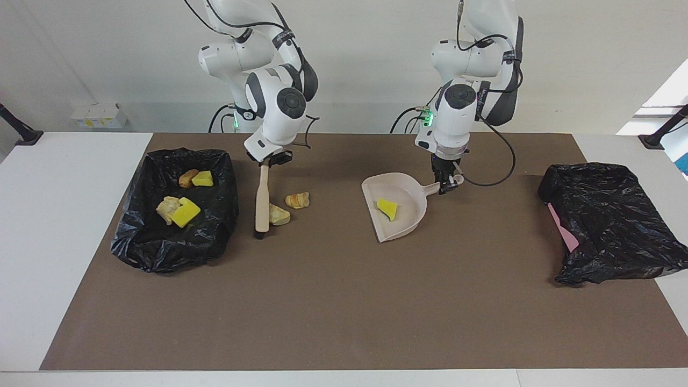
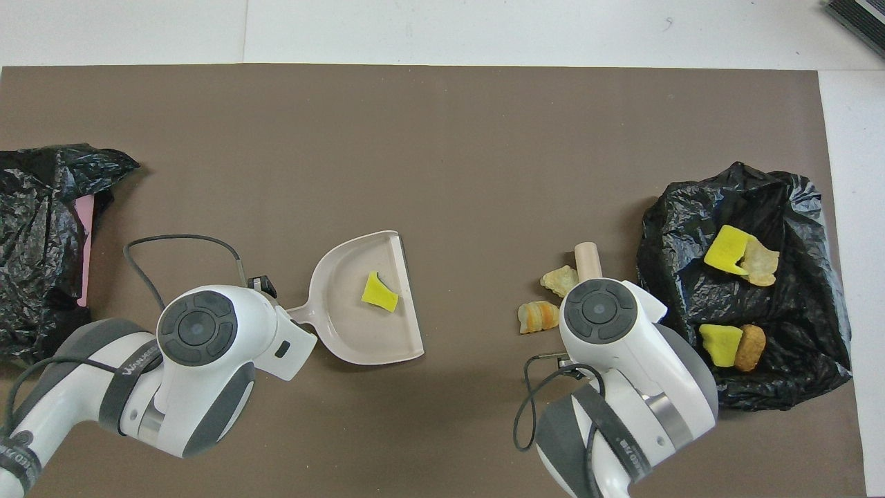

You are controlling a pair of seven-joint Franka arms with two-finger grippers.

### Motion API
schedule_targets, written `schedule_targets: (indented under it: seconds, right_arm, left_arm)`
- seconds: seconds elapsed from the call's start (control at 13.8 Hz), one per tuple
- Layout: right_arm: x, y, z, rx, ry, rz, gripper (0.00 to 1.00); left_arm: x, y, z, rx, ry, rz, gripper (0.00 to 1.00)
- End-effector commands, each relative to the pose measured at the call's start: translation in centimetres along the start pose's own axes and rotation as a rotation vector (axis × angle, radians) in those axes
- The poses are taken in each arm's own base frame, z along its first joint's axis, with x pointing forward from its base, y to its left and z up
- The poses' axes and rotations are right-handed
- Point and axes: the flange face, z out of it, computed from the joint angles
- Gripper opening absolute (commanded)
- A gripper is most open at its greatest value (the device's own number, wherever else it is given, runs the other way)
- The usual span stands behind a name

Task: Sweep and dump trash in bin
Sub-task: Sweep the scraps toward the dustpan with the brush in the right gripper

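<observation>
My right gripper [image 1: 267,160] is shut on the top of a beige brush [image 1: 262,199], whose bristle end rests on the mat beside the bag-lined bin [image 1: 221,161]. Two tan trash lumps [image 1: 279,215] [image 1: 297,200] lie against and near the brush on the dustpan's side; from overhead the lumps [image 2: 559,280] [image 2: 538,316] sit beside the brush tip [image 2: 588,257]. My left gripper [image 1: 445,183] is shut on the handle of the beige dustpan [image 1: 411,215], which lies flat and holds a yellow sponge chunk [image 1: 387,208]. Several scraps lie in the bin [image 2: 664,277].
A second black bag [image 1: 607,220] over something pink lies at the left arm's end of the brown mat [image 1: 333,301]. From overhead my arms' wrists hide both grippers; the dustpan [image 2: 346,339] opens toward the brush.
</observation>
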Motion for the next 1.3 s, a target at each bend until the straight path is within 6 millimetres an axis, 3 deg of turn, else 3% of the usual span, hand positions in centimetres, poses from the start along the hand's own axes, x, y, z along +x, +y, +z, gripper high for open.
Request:
schedule_targets:
  seconds: [0.0, 0.29, 0.8, 0.94, 1.23]
  right_arm:
    - [-1.2, -2.0, -1.0, 0.118, -0.007, -0.018, 0.00]
    - [-1.1, -5.6, -3.2, 0.280, -0.040, 0.079, 0.00]
    - [-1.2, -14.9, -5.9, 0.471, -0.071, 0.228, 0.00]
    - [-2.3, -18.5, -6.6, 0.505, -0.064, 0.216, 0.00]
    - [-5.6, -22.1, -9.4, 0.528, -0.027, 0.140, 0.00]
  left_arm:
    - [0.3, 0.1, -0.1, 0.012, 0.019, -0.031, 0.00]
    - [0.5, -0.1, 0.0, 0.012, 0.021, -0.030, 0.00]
    - [2.8, 0.9, 0.9, 0.011, 0.033, -0.042, 0.00]
    - [3.4, 1.0, 0.7, 0.015, 0.037, -0.042, 0.00]
    - [3.4, 0.9, 0.6, 0.015, 0.039, -0.051, 0.00]
